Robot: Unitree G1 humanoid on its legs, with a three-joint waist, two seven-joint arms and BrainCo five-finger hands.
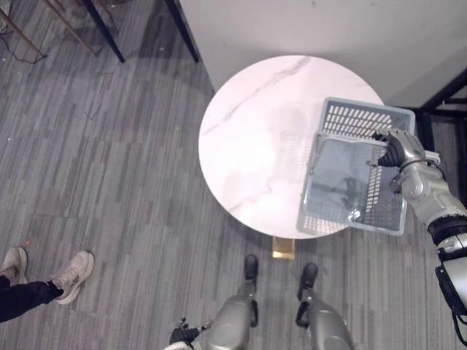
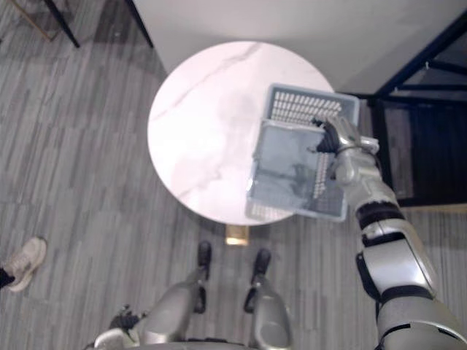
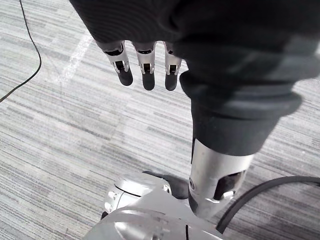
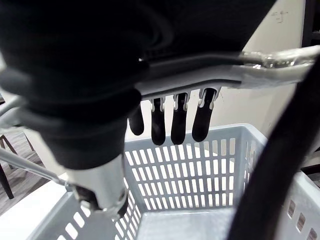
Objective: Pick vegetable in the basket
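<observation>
The grey slatted basket [image 1: 343,182] stands on the right edge of the round table [image 1: 248,131].

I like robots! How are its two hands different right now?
The right hand is closing round the handle of the basket; the left hand holds nothing, fingers straight. The right hand is up beside the table; the left hand hangs low over the floor. Both have silver fingers with dark tips.
</observation>
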